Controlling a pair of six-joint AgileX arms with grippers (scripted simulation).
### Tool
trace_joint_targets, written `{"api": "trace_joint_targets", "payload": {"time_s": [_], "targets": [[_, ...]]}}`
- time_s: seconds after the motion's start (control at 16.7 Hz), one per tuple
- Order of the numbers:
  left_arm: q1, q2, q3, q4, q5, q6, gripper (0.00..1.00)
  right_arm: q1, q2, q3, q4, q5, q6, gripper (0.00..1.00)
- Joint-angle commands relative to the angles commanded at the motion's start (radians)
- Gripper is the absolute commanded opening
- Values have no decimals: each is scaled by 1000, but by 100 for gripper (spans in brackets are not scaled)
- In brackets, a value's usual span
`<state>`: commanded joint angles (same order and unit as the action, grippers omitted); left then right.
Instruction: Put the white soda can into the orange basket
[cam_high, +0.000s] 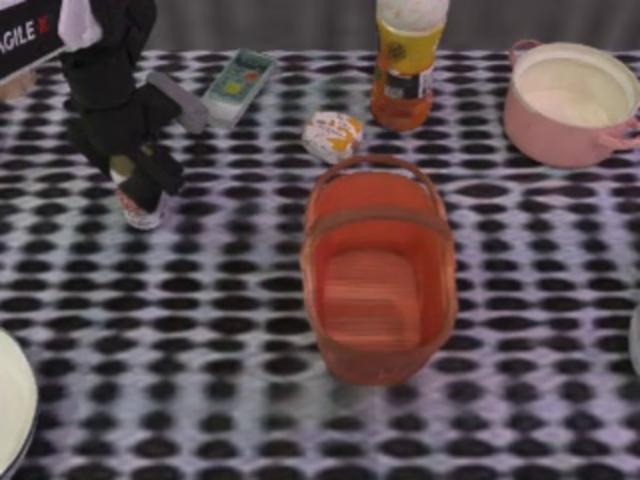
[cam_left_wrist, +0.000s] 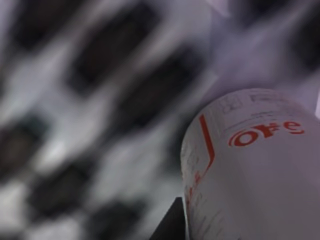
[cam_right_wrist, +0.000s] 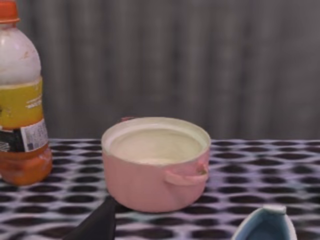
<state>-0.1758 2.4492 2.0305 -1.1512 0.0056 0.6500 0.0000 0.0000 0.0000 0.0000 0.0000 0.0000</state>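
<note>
one hand working: left hand (cam_high: 140, 190) down over the white soda can (cam_high: 140, 212), grip state unreadable; lift straight before swinging right to the orange basket (cam_high: 440, 300).

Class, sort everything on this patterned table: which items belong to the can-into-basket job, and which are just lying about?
Job: small white metal soda can with red markings, under the left gripper; oval orange plastic basket.
Lying about: tall orange juice bottle; round white-orange packet; pink pot; green-white flat box.

White, red-marked can (cam_high: 140, 210) stands upright at table's left. Empty orange basket (cam_high: 378, 345) stands centre, hoop handle raised.
</note>
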Motion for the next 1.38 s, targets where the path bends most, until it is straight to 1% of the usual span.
{"api": "trace_joint_targets", "payload": {"time_s": [0.18, 0.3, 0.42, 0.54, 0.66, 0.78, 1.2, 1.38], "targets": [[0, -2, 0, 0, 0, 1, 0, 0, 0, 0, 0, 0, 0, 100], [-4, -5, -11, 30, 22, -8, 0, 0, 0, 0, 0, 0, 0, 100], [-11, -17, -36, 101, 73, -30, 0, 0, 0, 0, 0, 0, 0, 100], [-21, -37, -78, 211, 150, -65, 0, 0, 0, 0, 0, 0, 0, 100], [-34, -62, -132, 354, 247, -109, 0, 0, 0, 0, 0, 0, 0, 100], [-49, -91, -198, 525, 360, -162, 0, 0, 0, 0, 0, 0, 0, 100], [-107, -220, -503, 1256, 810, -390, 0, 0, 0, 0, 0, 0, 0, 100], [-129, -290, -632, 1549, 989, -482, 0, 0, 0, 0, 0, 0, 0, 100]]}}
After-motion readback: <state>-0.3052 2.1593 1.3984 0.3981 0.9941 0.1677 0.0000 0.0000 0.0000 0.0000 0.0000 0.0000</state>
